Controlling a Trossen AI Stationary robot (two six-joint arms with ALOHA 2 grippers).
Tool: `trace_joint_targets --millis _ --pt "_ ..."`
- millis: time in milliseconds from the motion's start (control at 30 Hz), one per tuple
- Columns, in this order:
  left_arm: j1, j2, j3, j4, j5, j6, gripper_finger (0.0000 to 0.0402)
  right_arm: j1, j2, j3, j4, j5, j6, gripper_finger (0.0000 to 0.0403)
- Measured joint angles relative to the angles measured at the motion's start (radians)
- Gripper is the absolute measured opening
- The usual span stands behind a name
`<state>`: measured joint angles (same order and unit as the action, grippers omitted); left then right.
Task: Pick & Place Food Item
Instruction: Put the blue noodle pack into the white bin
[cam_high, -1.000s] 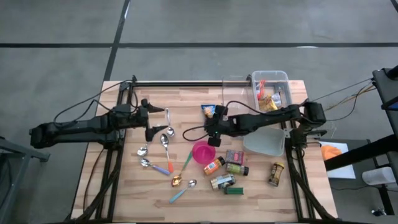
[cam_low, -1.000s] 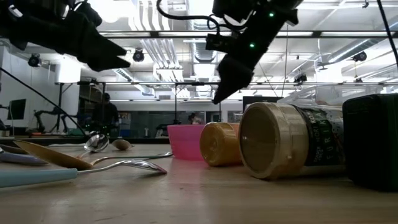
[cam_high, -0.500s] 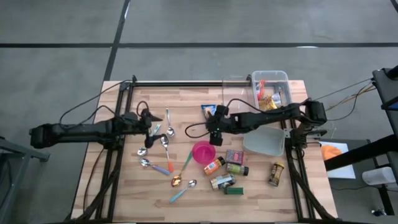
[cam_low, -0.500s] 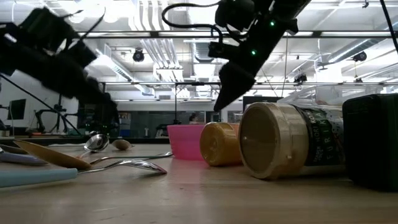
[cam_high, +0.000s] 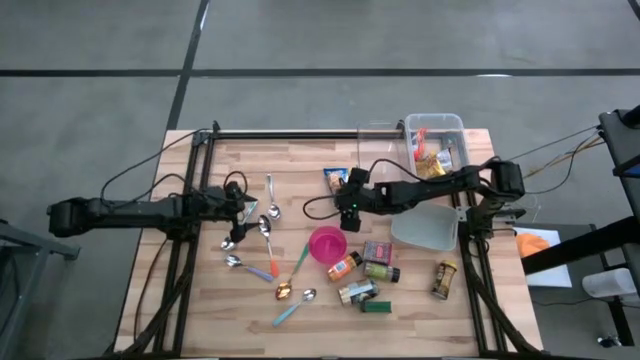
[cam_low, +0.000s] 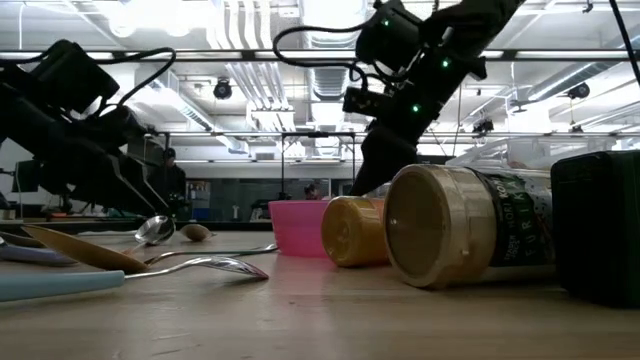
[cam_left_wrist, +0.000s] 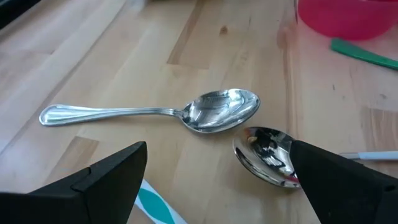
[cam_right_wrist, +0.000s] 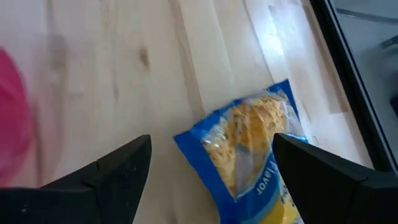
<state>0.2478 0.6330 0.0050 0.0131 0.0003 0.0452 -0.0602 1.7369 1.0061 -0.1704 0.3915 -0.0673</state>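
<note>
The right pincer (cam_high: 345, 203) is held above the wooden bench (cam_high: 300, 165), near its middle, with its fingers (cam_right_wrist: 112, 174) spread wide and nothing between them. Just beyond the fingertips a blue snack packet (cam_right_wrist: 261, 155) printed with yellow food lies flat on the boards; in the high view the same packet (cam_high: 333, 178) is seen next to the pincer, on the side toward the bench's far edge. A pink bowl (cam_high: 327, 244) stands close by, toward the near edge. The left pincer (cam_high: 240, 208) is set low over a cluster of spoons, its fingers (cam_left_wrist: 106, 180) also spread wide and empty, with two metal spoons (cam_left_wrist: 217, 111) lying on the bench ahead of them. A clear plastic bin (cam_high: 435, 143) holding other packets sits at the bench's far right corner.
</note>
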Motion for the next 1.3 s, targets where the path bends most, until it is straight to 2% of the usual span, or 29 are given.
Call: trace_joint_targets --millis 400,1133,1300 --pt "0.000 -0.001 -0.002 0.004 0.000 0.000 0.0396 -0.012 0.118 0.057 0.018 0.004 -0.150 0.0333" --pt "0.000 -0.001 -0.003 0.004 0.000 0.000 0.0396 -0.045 0.129 0.065 -0.043 0.021 -0.116 0.0332" --pt "0.000 -0.001 -0.003 0.004 0.000 0.000 0.0396 -0.046 0.129 0.065 -0.044 0.027 -0.116 0.0293"
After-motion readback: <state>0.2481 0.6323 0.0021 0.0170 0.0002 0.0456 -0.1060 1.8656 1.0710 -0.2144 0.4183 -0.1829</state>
